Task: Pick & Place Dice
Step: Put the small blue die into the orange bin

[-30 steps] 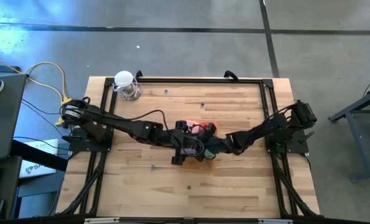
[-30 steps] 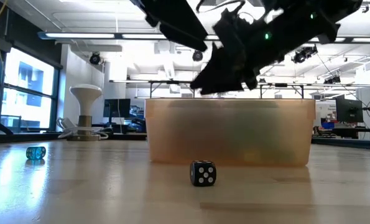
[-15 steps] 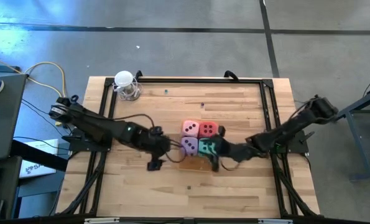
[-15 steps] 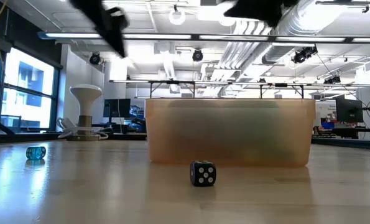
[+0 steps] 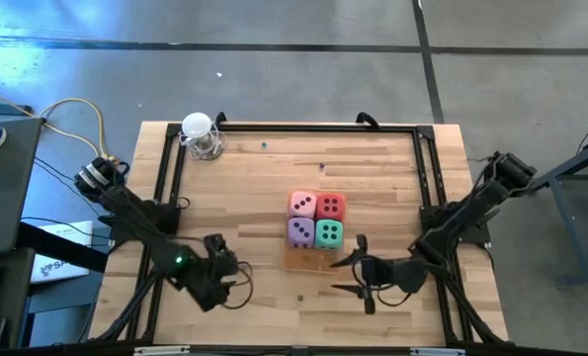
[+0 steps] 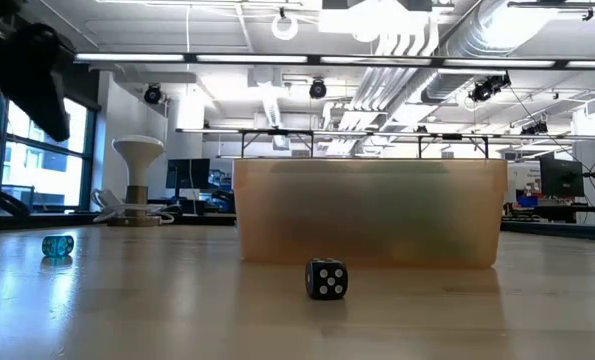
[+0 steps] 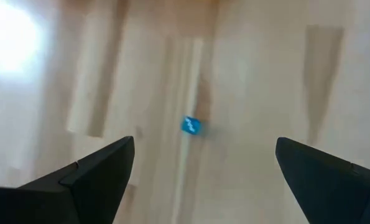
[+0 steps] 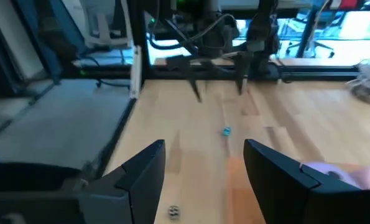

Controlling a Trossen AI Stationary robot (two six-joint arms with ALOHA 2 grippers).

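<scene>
Four dice sit in a two-by-two block inside the translucent orange tray [image 5: 308,259]: pink die [image 5: 302,205], red die [image 5: 330,207], lilac-purple die [image 5: 300,231] and teal-green die [image 5: 328,234]. In the low view the tray's wall [image 6: 367,212] hides them. My left gripper [image 5: 224,275] hangs open over bare wood, left of the tray and nearer the near edge. My right gripper [image 5: 351,275] is open just off the tray's near right corner, pointing left. The right wrist view catches the purple die [image 8: 324,169] at its edge.
A small black die [image 6: 326,279] lies in front of the tray. A small blue die [image 6: 57,245] lies to the left, also the blue die [image 7: 191,126] between my left fingers' view. A white stand [image 5: 200,135] is at the far left corner. Black frame rails edge the table.
Both grippers were together over the tray a second ago. My left gripper has drawn back toward the table's left and near edge, and my right toward the right and near edge. The four dice stay in the tray, now uncovered.
</scene>
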